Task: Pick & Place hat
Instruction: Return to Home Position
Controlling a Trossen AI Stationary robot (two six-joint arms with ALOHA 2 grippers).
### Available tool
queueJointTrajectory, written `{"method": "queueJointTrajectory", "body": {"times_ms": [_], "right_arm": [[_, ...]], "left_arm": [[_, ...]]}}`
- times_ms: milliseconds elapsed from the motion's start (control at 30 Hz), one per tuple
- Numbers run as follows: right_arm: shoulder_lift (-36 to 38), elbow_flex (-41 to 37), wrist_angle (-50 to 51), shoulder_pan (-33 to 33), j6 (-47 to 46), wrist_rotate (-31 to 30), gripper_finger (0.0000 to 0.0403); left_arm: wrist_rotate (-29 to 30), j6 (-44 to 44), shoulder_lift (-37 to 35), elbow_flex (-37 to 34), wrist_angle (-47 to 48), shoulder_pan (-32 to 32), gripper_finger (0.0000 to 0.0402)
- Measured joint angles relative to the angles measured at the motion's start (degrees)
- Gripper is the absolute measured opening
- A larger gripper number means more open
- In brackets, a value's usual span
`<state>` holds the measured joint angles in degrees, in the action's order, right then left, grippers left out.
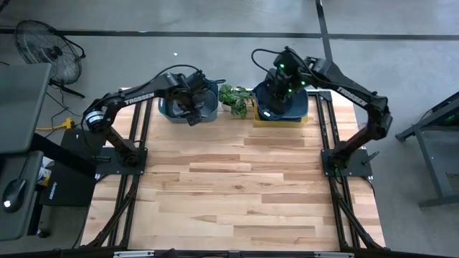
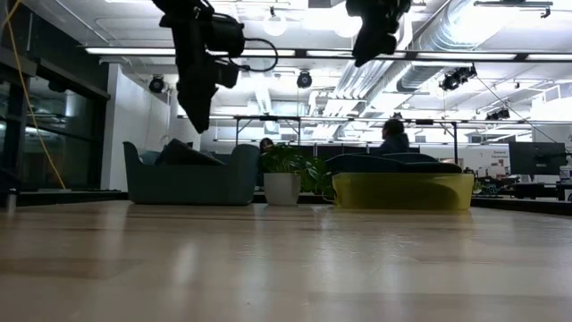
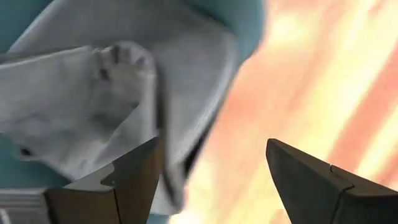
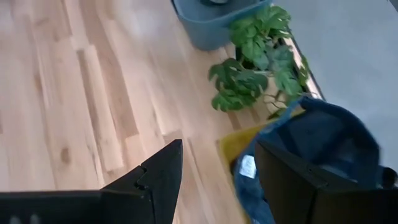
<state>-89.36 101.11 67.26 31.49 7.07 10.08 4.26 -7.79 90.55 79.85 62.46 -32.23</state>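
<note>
A grey hat (image 3: pixel 93 106) lies crumpled inside the blue-grey bin (image 1: pixel 172 111) at the table's far left; its top pokes above the bin's rim (image 2: pixel 183 154). My left gripper (image 3: pixel 211 146) hangs open just above that bin (image 2: pixel 198 121), pointing down, nothing between its fingers. My right gripper (image 4: pixel 217 146) stands open high over the yellow bin (image 1: pixel 280 120) at the far right. A dark blue hat (image 4: pixel 323 143) lies in that bin.
A potted plant (image 1: pixel 235 97) stands between the two bins at the far edge. The wooden table (image 1: pixel 237 201) stretches bare from the bins to the near edge. A floor fan (image 1: pixel 46 46) stands off the table's far left. A person (image 2: pixel 393 136) sits in the room behind.
</note>
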Motion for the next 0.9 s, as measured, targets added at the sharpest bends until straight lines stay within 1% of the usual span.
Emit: {"method": "queueJointTrajectory", "body": {"times_ms": [67,167,233,367,533,667,767,900], "right_arm": [[2.8,-5.0,-4.3,0.1,-0.6,1.5,0.0193],[8.0,-14.2,-10.6,0.0,-1.1,2.5,0.0193],[12.0,-21.0,-15.2,0.0,-2.4,3.9,0.0193],[20.5,-34.5,-24.3,0.0,-6.5,7.4,0.0193],[31.3,-48.7,-34.8,0.0,-11.2,7.8,0.0193],[39.1,-58.6,-43.9,0.0,-17.6,8.0,0.0193],[44.5,-66.4,-52.2,0.0,-23.7,10.0,0.0193],[50.2,-77.1,-66.2,-0.7,-33.1,10.3,0.0193]], "left_arm": [[-2.8,1.3,-0.6,-0.2,-1.2,0.0,0.0284],[-7.2,2.8,-2.8,-2.6,-3.8,0.0,0.0284],[-9.3,4.6,-4.6,-4.6,-9.1,0.8,0.0284],[-12.9,7.3,-9.3,-10.8,-15.7,0.9,0.0284],[-17.1,13.1,-17.5,-21.5,-26.1,0.7,0.0284],[-18.3,20.5,-25.8,-31.0,-36.4,0.8,0.0284],[-18.1,26.5,-31.4,-36.5,-42.7,1.3,0.0284],[-14.3,31.7,-36.0,-40.4,-45.9,3.9,0.0284]]}}
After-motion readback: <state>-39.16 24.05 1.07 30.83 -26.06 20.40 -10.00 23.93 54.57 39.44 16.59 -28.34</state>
